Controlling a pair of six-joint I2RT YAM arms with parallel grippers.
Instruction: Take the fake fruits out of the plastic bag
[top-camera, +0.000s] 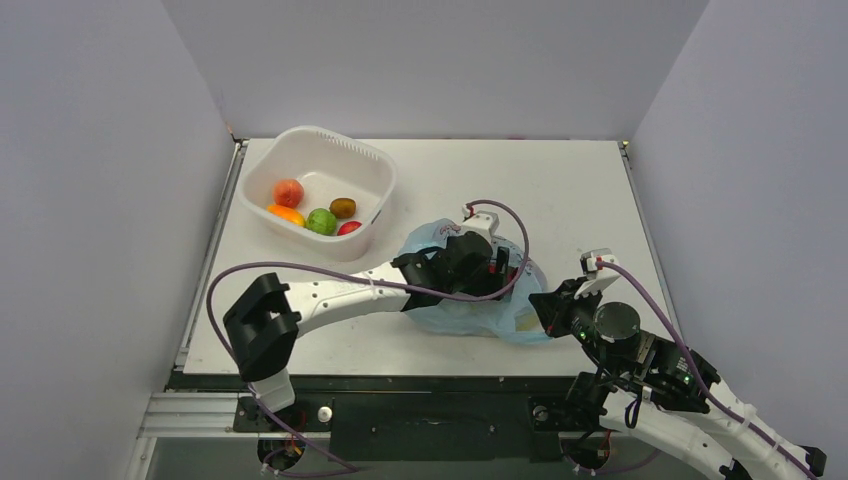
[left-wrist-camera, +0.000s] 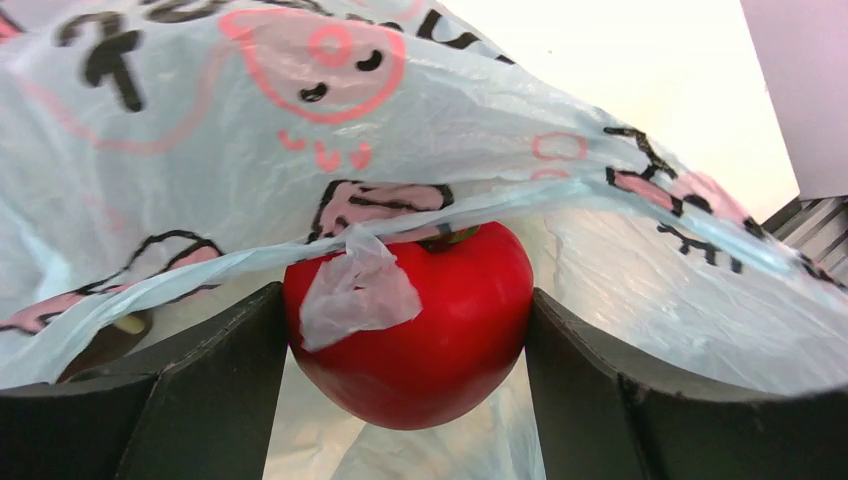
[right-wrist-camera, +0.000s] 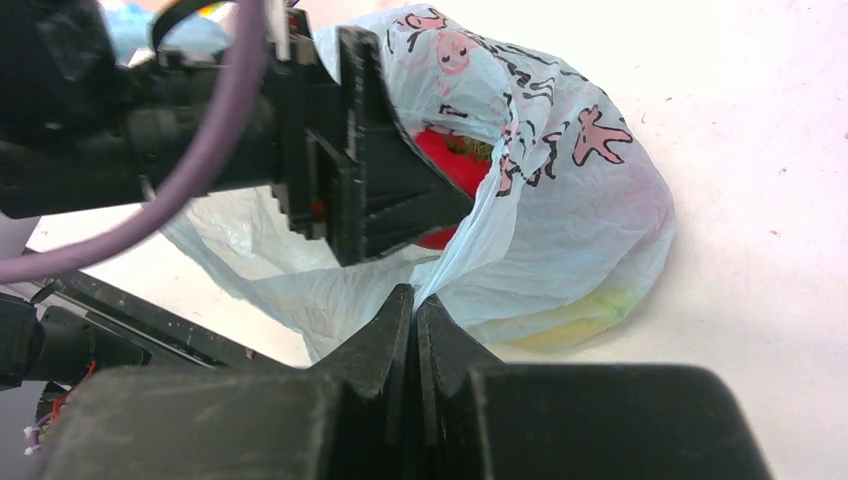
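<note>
The light-blue plastic bag (top-camera: 470, 312) with pink cartoon prints lies at the table's front middle. My left gripper (top-camera: 508, 278) reaches into its mouth. In the left wrist view my left gripper (left-wrist-camera: 405, 300) is shut on a glossy red apple (left-wrist-camera: 430, 330), one finger against each side, with bag film (left-wrist-camera: 250, 150) draped over the top. My right gripper (right-wrist-camera: 415, 300) is shut on a fold of the bag's edge (right-wrist-camera: 470, 250) at the bag's right side (top-camera: 540, 305). The apple (right-wrist-camera: 450, 165) shows red inside the bag, and a yellow piece (right-wrist-camera: 570, 322) shows through the film.
A white rigid tub (top-camera: 300, 140) stands at the back left. It holds a red-orange ball (top-camera: 288, 192), an orange-yellow piece (top-camera: 286, 214), a lime-green piece (top-camera: 321, 221), a brown oval piece (top-camera: 343, 207) and a red piece (top-camera: 349, 228). Walls close the sides and back.
</note>
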